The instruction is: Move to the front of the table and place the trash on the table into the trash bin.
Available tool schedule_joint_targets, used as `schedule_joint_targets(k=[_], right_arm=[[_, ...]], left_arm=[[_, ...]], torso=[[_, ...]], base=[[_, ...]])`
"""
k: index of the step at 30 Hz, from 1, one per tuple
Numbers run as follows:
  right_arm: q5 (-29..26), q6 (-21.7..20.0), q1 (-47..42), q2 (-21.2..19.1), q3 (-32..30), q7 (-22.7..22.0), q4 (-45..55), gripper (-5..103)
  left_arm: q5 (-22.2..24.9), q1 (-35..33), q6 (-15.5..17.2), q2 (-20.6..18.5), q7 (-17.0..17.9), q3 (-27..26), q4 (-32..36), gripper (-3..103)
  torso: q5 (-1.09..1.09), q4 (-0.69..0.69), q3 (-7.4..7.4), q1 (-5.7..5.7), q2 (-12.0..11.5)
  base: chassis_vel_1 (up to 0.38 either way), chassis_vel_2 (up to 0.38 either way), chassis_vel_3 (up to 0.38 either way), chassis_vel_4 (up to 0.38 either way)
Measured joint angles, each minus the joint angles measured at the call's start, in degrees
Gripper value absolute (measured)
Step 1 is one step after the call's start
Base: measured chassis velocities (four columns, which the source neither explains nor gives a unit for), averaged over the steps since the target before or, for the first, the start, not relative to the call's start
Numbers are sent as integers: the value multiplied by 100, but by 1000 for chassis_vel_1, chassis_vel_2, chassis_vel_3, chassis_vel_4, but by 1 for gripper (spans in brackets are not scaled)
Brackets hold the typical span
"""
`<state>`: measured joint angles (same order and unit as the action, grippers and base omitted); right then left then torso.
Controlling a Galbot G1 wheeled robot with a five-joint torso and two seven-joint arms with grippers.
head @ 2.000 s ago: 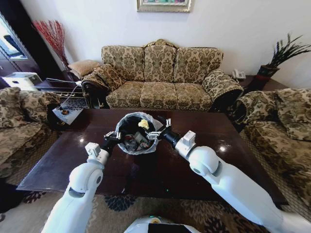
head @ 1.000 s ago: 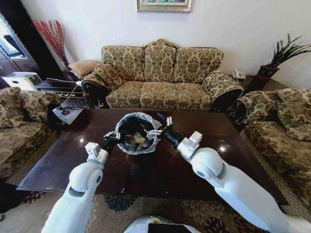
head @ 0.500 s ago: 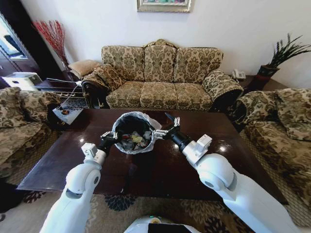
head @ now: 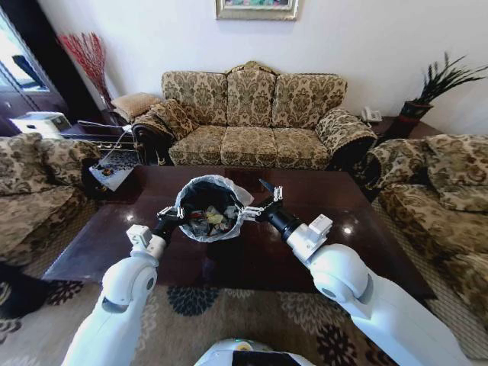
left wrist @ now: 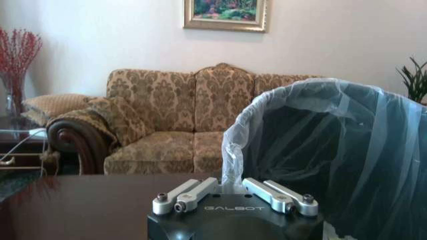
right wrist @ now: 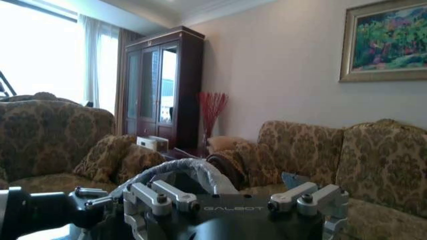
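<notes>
The trash bin (head: 200, 197), black with a white liner, leans toward me over the middle of the dark brown table (head: 358, 213). Several pieces of trash (head: 210, 219) lie inside it. My left gripper (head: 169, 216) is shut on the bin's left rim; in the left wrist view that left gripper (left wrist: 231, 192) pinches the liner edge of the trash bin (left wrist: 333, 160). My right gripper (head: 259, 203) hangs open just right of the rim with nothing in it. The right wrist view shows the right gripper (right wrist: 237, 194) spread wide beside the bin's rim (right wrist: 193, 167).
A patterned sofa (head: 252, 126) stands behind the table, with armchairs at the left (head: 34, 191) and right (head: 438, 191). A side table (head: 107, 164) with papers stands at the back left. A plant (head: 438, 84) stands at the back right. Patterned carpet (head: 229, 309) lies before the table.
A yellowish scrap that was at the bin's mouth now lies inside. My right gripper has drawn back to the right of the rim. The camera has shifted, showing more carpet.
</notes>
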<state>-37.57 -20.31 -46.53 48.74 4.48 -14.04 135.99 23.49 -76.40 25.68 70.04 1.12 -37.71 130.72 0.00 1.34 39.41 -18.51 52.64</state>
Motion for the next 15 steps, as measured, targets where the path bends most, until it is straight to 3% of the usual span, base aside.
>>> schedule_joint_targets(k=[7, 8, 12, 15], right_arm=[[-2, 1, 9, -37, 2, 4, 49, 100], [-3, 1, 8, -39, 3, 4, 57, 100], [-4, 1, -18, -49, 1, 4, 88, 100], [-4, 2, -43, -64, -4, 2, 101, 100]], left_arm=[[3, -20, -7, 15, 0, -8, 44, 1], [3, -23, -6, 17, 0, -8, 58, 1], [5, -43, -7, 19, -2, -8, 93, 1], [3, -61, -7, 20, 3, -9, 115, 1]], torso=[[-2, 1, 0, 0, 1], [9, -1, 0, 1, 1], [-7, -2, -1, 1, 3], [7, 1, 1, -2, 2]], base=[[324, -324, -321, 328], [370, -320, -378, 310], [324, -355, -339, 343], [365, -346, -343, 368]])
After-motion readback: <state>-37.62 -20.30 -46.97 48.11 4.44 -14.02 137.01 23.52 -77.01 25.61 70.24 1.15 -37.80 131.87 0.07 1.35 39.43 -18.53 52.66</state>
